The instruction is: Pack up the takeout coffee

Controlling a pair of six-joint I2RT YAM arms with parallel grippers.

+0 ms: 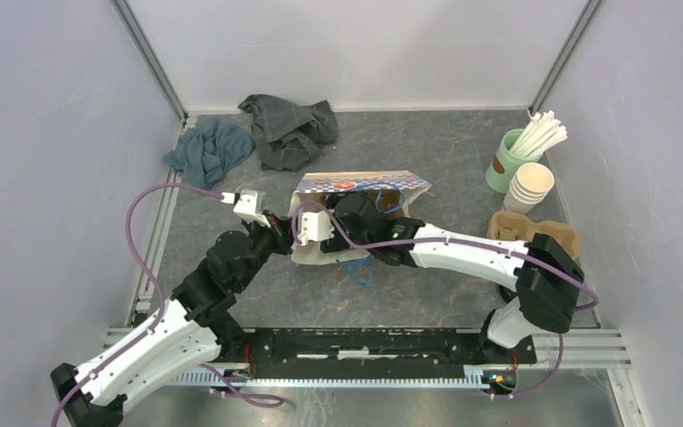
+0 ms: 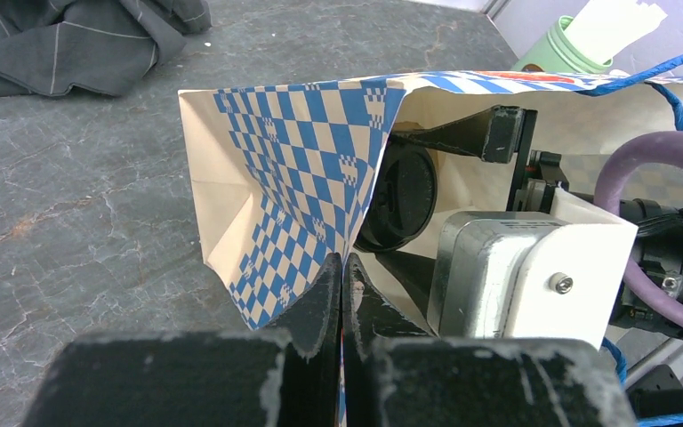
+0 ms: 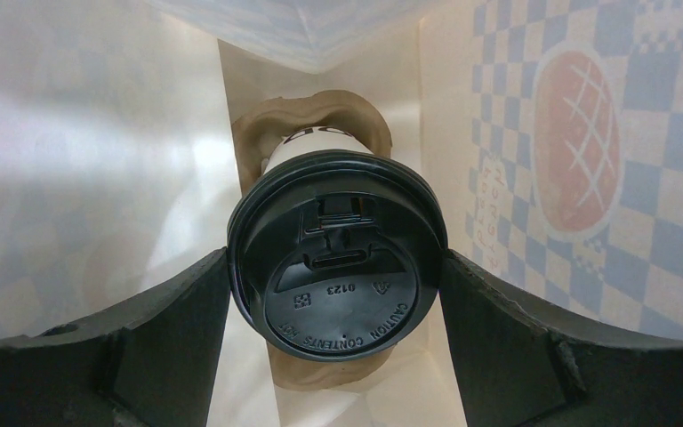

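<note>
The takeout coffee, a cream cup with a black lid, is held above a brown holder deep inside a blue-checked paper bag. My right gripper reaches into the bag, and its fingers press both sides of the lid. In the left wrist view the lid shows through the bag's mouth. My left gripper is shut on the bag's checked rim. From the top view my left gripper sits at the bag's left end, and the right fingers are hidden inside the bag.
A mint-green cup of straws, stacked cream cups and a brown cup tray stand at the right. Two crumpled cloths lie at the back left. The bag's blue handle trails in front of it.
</note>
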